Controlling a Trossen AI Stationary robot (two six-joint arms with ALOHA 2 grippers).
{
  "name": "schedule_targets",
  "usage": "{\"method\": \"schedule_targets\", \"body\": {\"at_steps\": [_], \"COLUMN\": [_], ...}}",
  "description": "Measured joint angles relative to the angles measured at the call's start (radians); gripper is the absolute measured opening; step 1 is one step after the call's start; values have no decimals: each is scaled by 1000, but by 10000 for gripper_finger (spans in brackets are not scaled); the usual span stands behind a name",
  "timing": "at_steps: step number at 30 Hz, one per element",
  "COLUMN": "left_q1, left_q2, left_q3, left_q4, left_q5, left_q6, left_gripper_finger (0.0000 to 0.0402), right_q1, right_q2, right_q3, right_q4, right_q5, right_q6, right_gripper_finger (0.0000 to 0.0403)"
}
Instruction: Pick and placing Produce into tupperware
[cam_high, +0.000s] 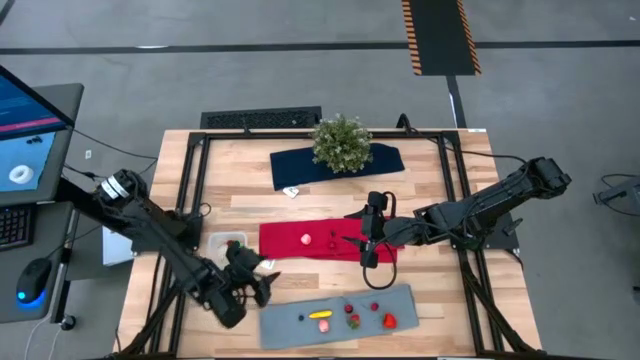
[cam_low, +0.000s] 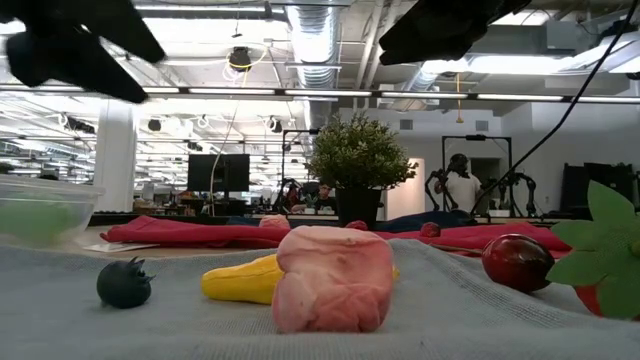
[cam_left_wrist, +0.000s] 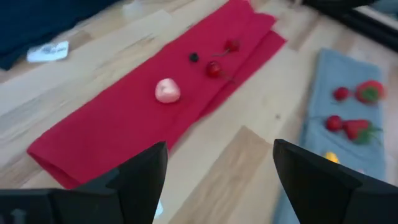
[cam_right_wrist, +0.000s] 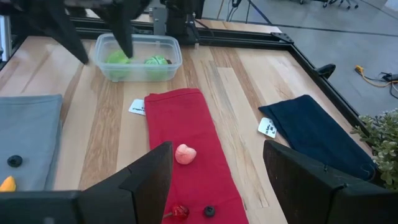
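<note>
Clear plastic tupperware (cam_right_wrist: 138, 57), red cloth (cam_right_wrist: 186, 149), pale wood table (cam_right_wrist: 236, 87).

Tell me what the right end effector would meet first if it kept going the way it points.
Probably the pink toy on the red cloth, dead ahead between the open fingers of the right end effector. Depth is unclear; it might pass above it.
</note>
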Motion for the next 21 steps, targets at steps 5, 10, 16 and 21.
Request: {"method": "schedule_targets", "body": {"at_steps": [5, 10, 16, 21], "left_q1": [138, 267, 399, 486], "left_q2": [0, 0, 0, 5], "left_q3": [0, 0, 0, 0], "left_q4": [59, 155, 242, 275], "left_q5": [178, 285, 399, 476], "left_q6": [127, 294, 481, 537], "left_gripper_finger": [283, 283, 283, 283], "right_q1": [0, 0, 0, 0], "right_q2": [0, 0, 0, 0], "right_q3": [0, 0, 0, 0], "right_q4": [0, 0, 0, 0], "right_q5": [0, 0, 0, 0], "right_q6": [0, 0, 0, 0], "right_gripper_finger": [275, 275, 275, 275]}}
